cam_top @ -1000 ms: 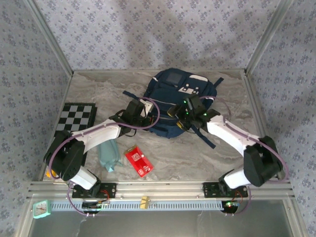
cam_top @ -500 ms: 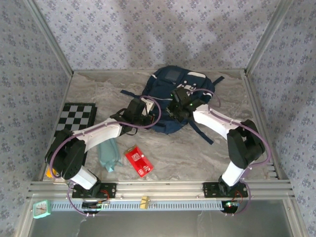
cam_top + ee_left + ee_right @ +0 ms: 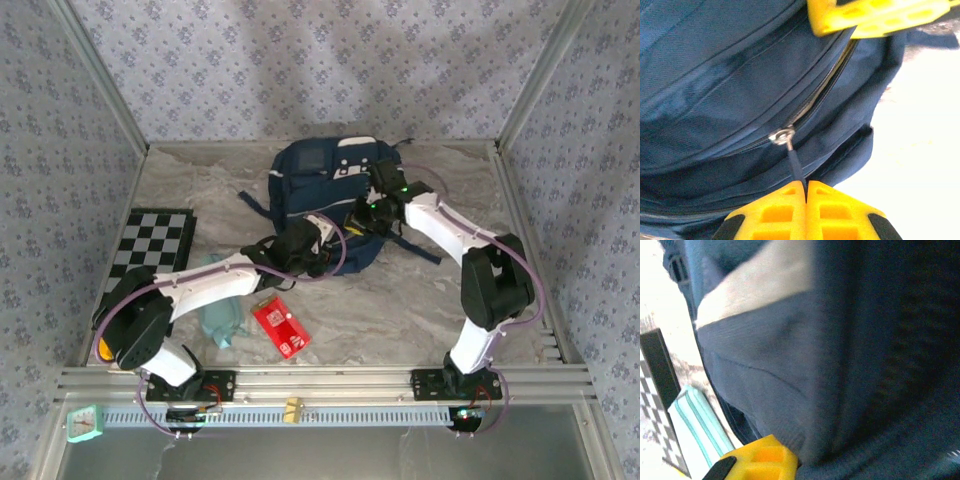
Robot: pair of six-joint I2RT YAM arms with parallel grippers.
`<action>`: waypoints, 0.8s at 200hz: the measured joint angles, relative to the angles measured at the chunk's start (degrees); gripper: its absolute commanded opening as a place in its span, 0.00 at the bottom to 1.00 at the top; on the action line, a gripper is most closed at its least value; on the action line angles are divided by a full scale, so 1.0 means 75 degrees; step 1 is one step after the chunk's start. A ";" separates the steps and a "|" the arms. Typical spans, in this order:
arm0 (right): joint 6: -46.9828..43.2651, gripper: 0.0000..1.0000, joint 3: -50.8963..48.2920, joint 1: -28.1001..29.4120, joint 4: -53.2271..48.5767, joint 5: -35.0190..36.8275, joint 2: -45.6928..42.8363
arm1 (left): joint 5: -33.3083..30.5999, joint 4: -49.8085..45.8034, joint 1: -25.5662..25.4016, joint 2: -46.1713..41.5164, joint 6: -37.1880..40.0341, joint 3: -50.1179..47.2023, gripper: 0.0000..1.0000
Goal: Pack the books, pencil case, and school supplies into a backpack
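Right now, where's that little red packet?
In the top view the red packet lies on the table near the front edge, left of centre, just right of the pencil case.

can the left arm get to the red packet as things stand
Probably not yet: the left gripper is shut on the zipper pull of the backpack. If it lets go, the red packet lies uncovered just beside that arm.
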 measured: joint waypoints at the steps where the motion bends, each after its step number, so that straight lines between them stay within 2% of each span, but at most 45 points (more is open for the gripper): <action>1: -0.0026 0.00 0.0003 -0.0026 -0.0017 -0.0026 0.0000 | 0.0003 0.0006 -0.0015 -0.0006 -0.0020 -0.0006 0.00; 40: -0.1131 0.00 0.0128 -0.1326 -0.0729 -0.1326 0.0000 | 0.0003 0.0178 -0.0140 -0.0052 -0.0181 -0.0055 0.00; 75: -0.1577 0.00 0.0542 -0.1620 -0.1093 -0.1582 0.0000 | 0.0050 0.0143 0.0114 0.0012 -0.0149 -0.0055 0.00; 120: -0.1393 0.51 0.0265 -0.1542 -0.0924 -0.1475 -0.0277 | 0.0219 0.0117 0.0347 0.0050 -0.0096 -0.0114 0.00; 139: -0.0874 0.62 -0.0420 -0.1201 -0.0399 -0.1099 -0.0912 | 0.0251 0.0125 0.0350 0.0050 -0.0096 -0.0157 0.00; 160: -0.0134 0.66 -0.1387 -0.0507 0.0495 -0.0822 -0.1597 | 0.0268 0.0166 0.0350 0.0061 -0.0096 -0.0169 0.00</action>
